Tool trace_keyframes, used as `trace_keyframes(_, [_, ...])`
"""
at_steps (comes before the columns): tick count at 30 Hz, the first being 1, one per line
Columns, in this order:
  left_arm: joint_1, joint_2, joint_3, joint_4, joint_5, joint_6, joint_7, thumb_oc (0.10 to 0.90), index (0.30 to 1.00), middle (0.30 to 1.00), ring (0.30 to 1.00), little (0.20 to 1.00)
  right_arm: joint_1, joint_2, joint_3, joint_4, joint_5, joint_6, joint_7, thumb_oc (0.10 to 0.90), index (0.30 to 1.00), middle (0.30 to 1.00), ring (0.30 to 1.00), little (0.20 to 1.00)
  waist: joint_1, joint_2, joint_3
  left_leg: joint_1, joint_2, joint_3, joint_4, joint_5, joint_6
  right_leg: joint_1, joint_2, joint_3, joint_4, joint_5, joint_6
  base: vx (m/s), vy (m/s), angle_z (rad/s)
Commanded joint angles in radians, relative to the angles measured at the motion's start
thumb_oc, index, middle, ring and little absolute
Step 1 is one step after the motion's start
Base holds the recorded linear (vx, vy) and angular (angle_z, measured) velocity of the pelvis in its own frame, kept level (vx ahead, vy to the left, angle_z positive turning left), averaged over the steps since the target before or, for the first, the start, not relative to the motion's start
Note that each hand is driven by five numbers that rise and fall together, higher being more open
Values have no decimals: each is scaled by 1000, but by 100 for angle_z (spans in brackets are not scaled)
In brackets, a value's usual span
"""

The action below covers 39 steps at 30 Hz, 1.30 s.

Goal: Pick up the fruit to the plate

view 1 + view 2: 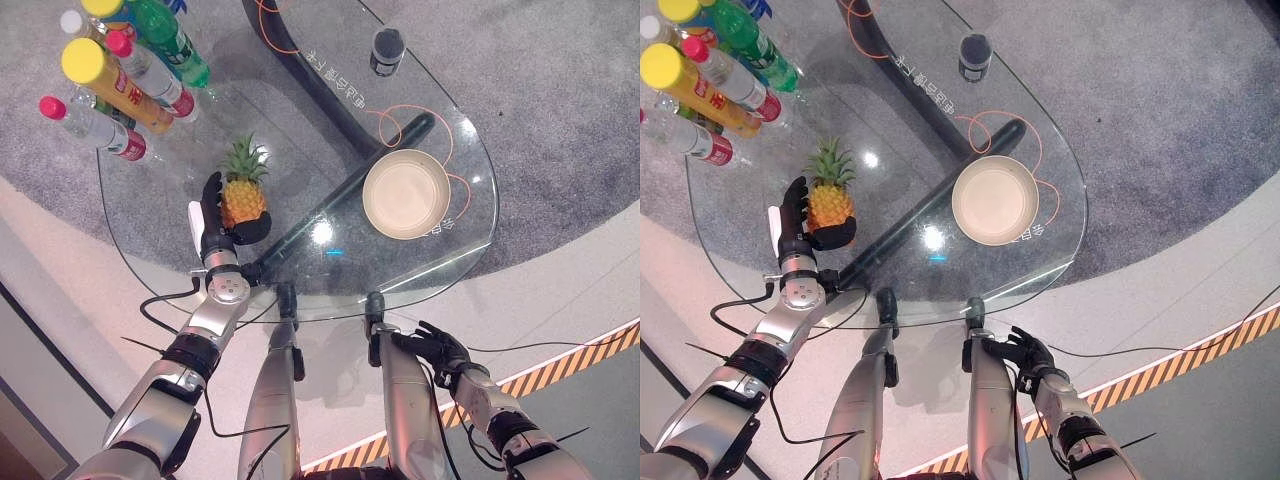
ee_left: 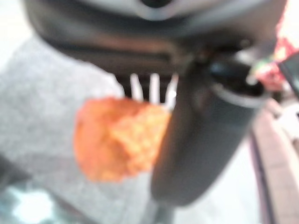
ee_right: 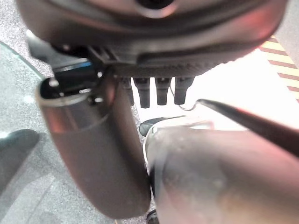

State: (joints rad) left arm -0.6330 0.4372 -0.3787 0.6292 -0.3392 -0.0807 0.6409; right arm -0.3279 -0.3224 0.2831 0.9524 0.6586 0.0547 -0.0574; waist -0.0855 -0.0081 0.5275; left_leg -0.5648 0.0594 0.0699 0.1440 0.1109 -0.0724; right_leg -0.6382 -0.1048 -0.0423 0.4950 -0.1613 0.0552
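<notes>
Your left hand [image 1: 215,225] has its fingers [image 1: 211,192] and thumb curled round the pineapple [image 1: 243,196], which lies on its side between them on the glass table [image 1: 440,250]. Bottles [image 1: 120,75] cluster beyond the fingers. The plate [image 1: 406,193] sits well apart rightward. Your right hand [image 1: 440,348] hangs below the table edge, fingers seemingly relaxed and holding nothing.

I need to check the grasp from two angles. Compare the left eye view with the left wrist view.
Left eye view alone: the round cream plate on the clear glass table, the cluster of capped plastic bottles, the pineapple's green crown, and the right hand below the table edge. Left wrist view alone: a close look at the thumb beside the fruit. Both: the left hand curled round the small orange pineapple.
</notes>
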Motion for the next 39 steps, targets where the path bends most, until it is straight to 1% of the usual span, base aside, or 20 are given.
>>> trace_keyframes(1, [-44,-4,34,0,16,5,41,800,900,900,900,900,110,-27,83,28,-12,81,-56,800,900,900,900,900,5,-41,-8,-29,-49,23,189,-101,37,53,-1,-22,-262,249,3,0,0,0])
trace_keyframes(2, [-40,-13,30,11,19,26,51,800,900,900,900,900,106,-24,82,28,-14,84,-60,800,900,900,900,900,7,-41,-8,-30,-51,22,191,-102,37,53,-1,-24,-261,249,4,0,0,0])
trace_keyframes(4, [-36,-17,29,17,20,36,54,800,900,900,900,900,106,-23,83,29,-15,83,-62,800,900,900,900,900,8,-40,-8,-30,-51,21,191,-102,38,54,-2,-25,-261,248,4,0,0,0])
trace_keyframes(5, [-26,-28,24,34,20,63,57,800,900,900,900,900,101,-20,86,33,-13,84,-67,800,900,900,900,900,10,-40,-8,-27,-52,20,191,-102,37,60,-2,-27,-263,247,4,0,0,0])
trace_keyframes(8, [-13,-42,23,58,6,86,67,800,900,900,900,900,95,-16,86,39,-13,87,-70,800,900,900,900,900,14,-38,-8,-22,-54,17,188,-100,37,66,-2,-30,-266,247,4,0,0,0])
trace_keyframes(13, [5,-60,27,79,-12,105,80,800,900,900,900,900,93,-13,87,48,-10,86,-70,800,900,900,900,900,19,-35,-8,-15,-56,13,185,-100,37,76,-5,-36,-269,246,5,0,0,0])
trace_keyframes(17, [30,-72,26,99,-6,157,86,800,900,900,900,900,88,-11,91,45,-9,99,-78,800,900,900,900,900,25,-33,-8,-5,-59,6,184,-100,36,90,-3,-42,-269,242,3,0,0,0])
trace_keyframes(24, [52,-83,22,101,-17,150,81,800,900,900,900,900,76,-13,94,49,-8,111,-84,800,900,900,900,900,30,-30,-8,-4,-61,1,183,-97,36,95,-1,-46,-269,239,1,0,0,0])
trace_keyframes(30, [59,-72,15,83,-5,137,81,800,900,900,900,900,86,-20,97,32,-7,117,-83,800,900,900,900,900,29,-30,-8,-12,-61,-1,180,-93,36,88,1,-43,-271,241,1,0,0,0])
trace_keyframes(31, [57,-68,12,78,8,133,77,709,822,822,822,809,88,-19,98,31,-8,116,-82,800,900,900,900,900,29,-30,-8,-15,-62,-1,180,-92,37,84,1,-43,-270,242,2,0,0,0])
trace_keyframes(32, [53,-65,8,72,16,135,76,580,712,712,712,680,86,-19,99,32,-8,115,-82,800,900,900,900,900,28,-29,-8,-15,-63,-1,177,-91,37,83,2,-42,-271,243,2,0,0,0])
trace_keyframes(33, [52,-64,7,72,22,136,74,547,684,684,684,647,86,-19,99,32,-8,114,-82,800,900,900,900,900,28,-29,-8,-15,-63,-1,177,-91,37,82,2,-42,-271,243,2,0,0,0])
trace_keyframes(34, [46,-56,-1,67,54,141,74,751,858,858,858,851,85,-19,99,32,-7,115,-82,800,900,900,900,900,27,-28,-8,-16,-62,0,175,-90,37,80,2,-41,-272,244,2,0,0,0])
trace_keyframes(35, [44,-53,-3,65,62,142,77,800,900,900,900,900,84,-20,100,32,-7,115,-82,800,900,900,900,900,27,-28,-8,-17,-62,1,174,-90,37,79,2,-41,-272,244,2,0,0,0])
trace_keyframes(37, [36,-41,-12,58,106,142,90,800,900,900,900,900,81,-21,100,34,-5,115,-82,800,900,900,900,900,27,-28,-8,-18,-63,2,173,-89,38,78,3,-39,-273,245,2,0,0,0])
trace_keyframes(39, [16,-9,-22,44,143,142,92,800,900,900,900,900,84,-29,98,44,-10,107,-66,800,900,900,900,900,27,-28,-8,-17,-64,3,173,-89,37,80,2,-38,-275,245,3,0,0,0])
